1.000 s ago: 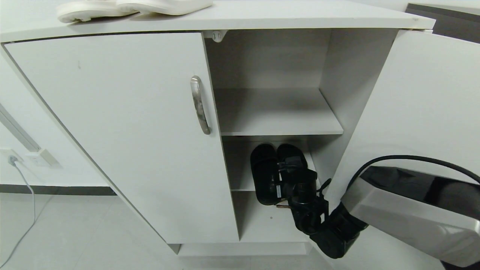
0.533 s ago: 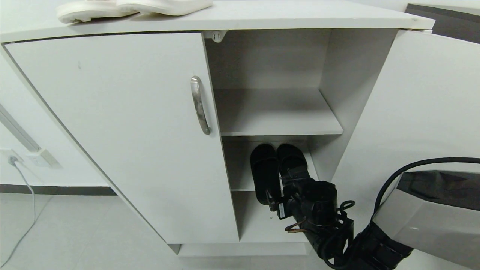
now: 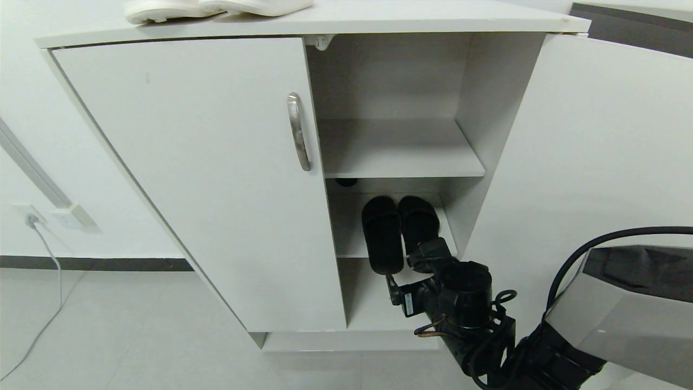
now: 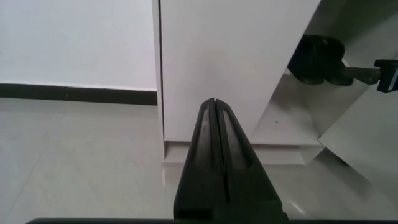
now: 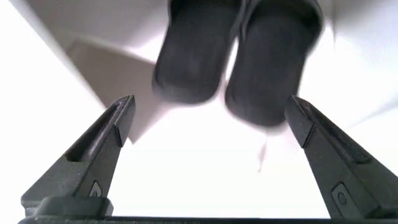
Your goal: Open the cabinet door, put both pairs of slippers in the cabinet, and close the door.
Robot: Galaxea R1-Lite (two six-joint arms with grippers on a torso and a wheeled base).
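Right end effector [image 5: 211,104] gapes wide, empty, near the black slippers [image 3: 384,233]; left end effector [image 4: 214,107] closed — white slippers [image 3: 216,6] cut off.

No text is legible; the small label [image 3: 408,306] on the right hand [image 3: 410,265] is unreadable.

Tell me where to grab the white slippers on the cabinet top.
Probably across both near ends of the white slippers, coming in from the front: they lie side by side at the front edge of the cabinet top, and the right gripper is open wide.
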